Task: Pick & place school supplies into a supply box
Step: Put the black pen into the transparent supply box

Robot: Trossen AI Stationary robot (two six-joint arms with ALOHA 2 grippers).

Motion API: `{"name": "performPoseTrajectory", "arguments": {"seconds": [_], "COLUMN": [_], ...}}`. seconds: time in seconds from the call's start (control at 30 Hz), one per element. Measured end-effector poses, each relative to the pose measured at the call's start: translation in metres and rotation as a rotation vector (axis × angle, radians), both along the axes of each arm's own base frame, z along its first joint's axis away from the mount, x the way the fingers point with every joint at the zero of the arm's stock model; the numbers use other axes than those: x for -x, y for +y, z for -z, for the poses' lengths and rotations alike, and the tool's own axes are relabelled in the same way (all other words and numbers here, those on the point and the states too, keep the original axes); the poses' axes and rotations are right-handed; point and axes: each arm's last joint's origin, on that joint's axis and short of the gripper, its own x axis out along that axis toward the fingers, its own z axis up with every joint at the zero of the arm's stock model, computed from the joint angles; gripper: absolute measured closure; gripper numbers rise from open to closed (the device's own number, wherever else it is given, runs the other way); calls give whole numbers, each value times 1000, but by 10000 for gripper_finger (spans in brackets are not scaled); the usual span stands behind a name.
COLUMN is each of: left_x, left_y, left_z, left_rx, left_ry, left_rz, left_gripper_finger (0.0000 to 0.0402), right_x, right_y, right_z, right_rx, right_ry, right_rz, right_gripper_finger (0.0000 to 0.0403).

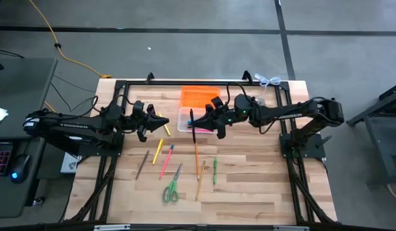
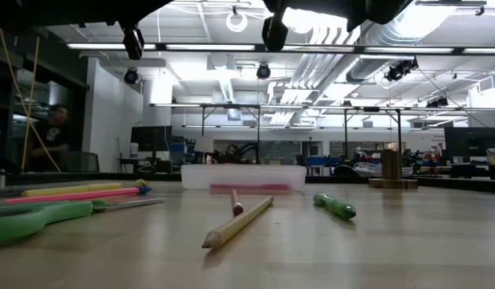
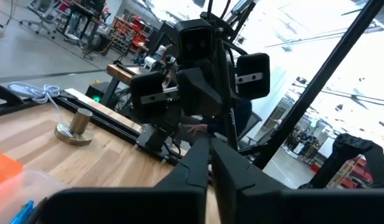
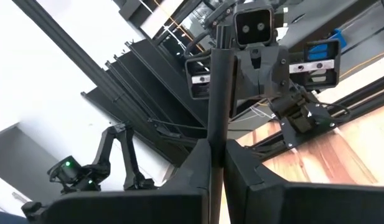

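Note:
My left gripper (image 1: 153, 122) hangs above the table left of the supply box, slightly open and empty. My right gripper (image 1: 205, 120) is over the box's near edge, shut on a dark pen (image 1: 192, 128). The supply box (image 1: 187, 120) is clear with an orange lid (image 1: 199, 95) lying open behind it. Flat on the table nearer me are a dark brown pencil (image 1: 142, 164), a yellow pencil (image 1: 158, 151), a pink marker (image 1: 165, 162), green-handled scissors (image 1: 171, 188), an orange pencil (image 1: 196, 159), a wooden pencil (image 1: 201, 180) and a green pen (image 1: 215, 171). My left gripper holds nothing between its two fingers (image 3: 192, 168), coming level from the table's left. Another yellow pencil lies on the table below it. My right gripper pinches the dark pen's shaft (image 4: 215, 134) between its two fingers, coming level from the table's right and lying across it. The pen is lifted clear, running from the far side to the near side, its near end (image 1: 194, 141) beyond the box's edge.
A silvery bell-like object (image 3: 76, 126) stands on the table to the right of the box, near the far edge. A white cable (image 1: 269, 81) lies at the far right corner. The black frame rails (image 1: 120, 86) border the table. Bare wood shows at the near right (image 1: 262, 186).

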Motion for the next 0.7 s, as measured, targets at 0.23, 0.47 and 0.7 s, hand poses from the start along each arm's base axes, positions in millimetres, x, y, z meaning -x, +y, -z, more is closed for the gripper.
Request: {"name": "performPoseTrajectory", "arguments": {"seconds": [0.23, 0.47, 0.7], "left_x": [-7, -19, -30], "left_y": [1, 2, 2], "left_z": [6, 8, 9], "left_rx": [8, 27, 39], "left_ry": [38, -6, -49], "left_rz": [-35, -26, -19], "left_gripper_finger": [261, 204, 193], "right_x": [-1, -1, -1], "right_y": [-1, -3, -4], "right_z": [1, 1, 0], "right_rx": [32, 70, 70], "right_ry": [-7, -7, -18], "right_rz": [36, 98, 156], "right_gripper_finger": [400, 401, 401]}}
